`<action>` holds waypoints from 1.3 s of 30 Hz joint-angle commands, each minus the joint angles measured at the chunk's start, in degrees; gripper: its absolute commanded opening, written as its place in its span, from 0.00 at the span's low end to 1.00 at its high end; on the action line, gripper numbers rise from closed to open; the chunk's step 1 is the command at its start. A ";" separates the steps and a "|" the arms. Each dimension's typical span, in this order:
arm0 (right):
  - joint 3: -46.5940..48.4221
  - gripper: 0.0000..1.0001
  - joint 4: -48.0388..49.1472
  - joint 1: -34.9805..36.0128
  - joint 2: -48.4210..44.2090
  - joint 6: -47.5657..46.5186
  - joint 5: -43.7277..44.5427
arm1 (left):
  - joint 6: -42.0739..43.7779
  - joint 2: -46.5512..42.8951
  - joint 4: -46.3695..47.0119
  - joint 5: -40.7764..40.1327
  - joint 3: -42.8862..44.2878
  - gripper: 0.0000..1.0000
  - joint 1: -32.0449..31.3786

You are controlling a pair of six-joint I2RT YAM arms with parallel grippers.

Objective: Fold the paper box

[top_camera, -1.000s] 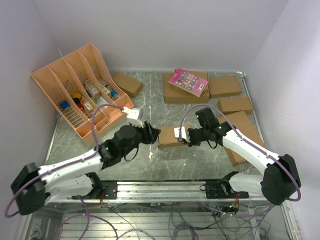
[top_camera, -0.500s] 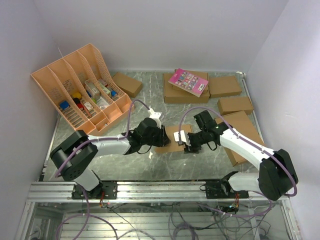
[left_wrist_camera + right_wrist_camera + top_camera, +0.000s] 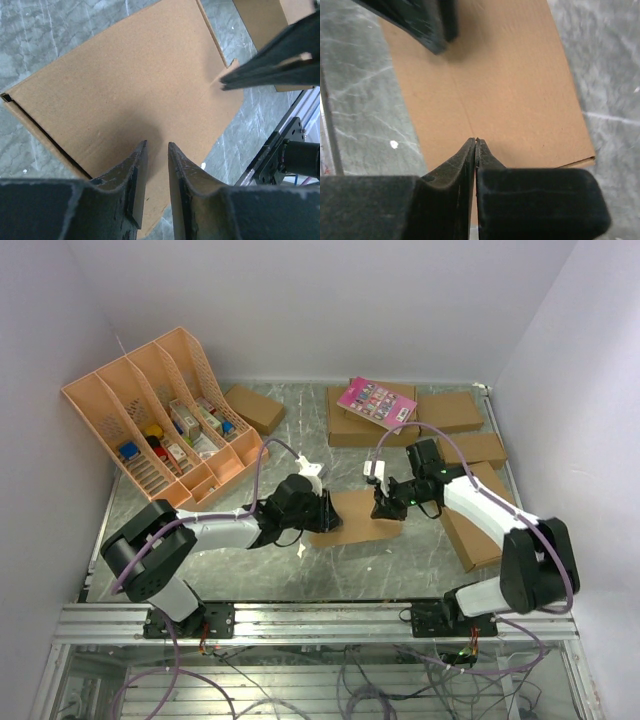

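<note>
Pale walls (image 3: 320, 310) enclose a grey, seemingly marbled table (image 3: 300, 425) bearing the paper box (image 3: 360, 520).

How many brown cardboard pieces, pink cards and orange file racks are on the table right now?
Brown cardboard pieces: 6, the paper box plus five other boxes
Pink card: 1
Orange file rack: 1
Total: 8

White arms (image 3: 215, 531), black joints (image 3: 160, 523) — purple cables (image 3: 257, 476) looping.
</note>
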 commanded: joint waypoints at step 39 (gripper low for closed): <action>5.59 0.21 11.59 -20.08 25.70 37.15 -10.58 | -18.21 -7.78 28.01 -2.37 -21.88 0.95 8.58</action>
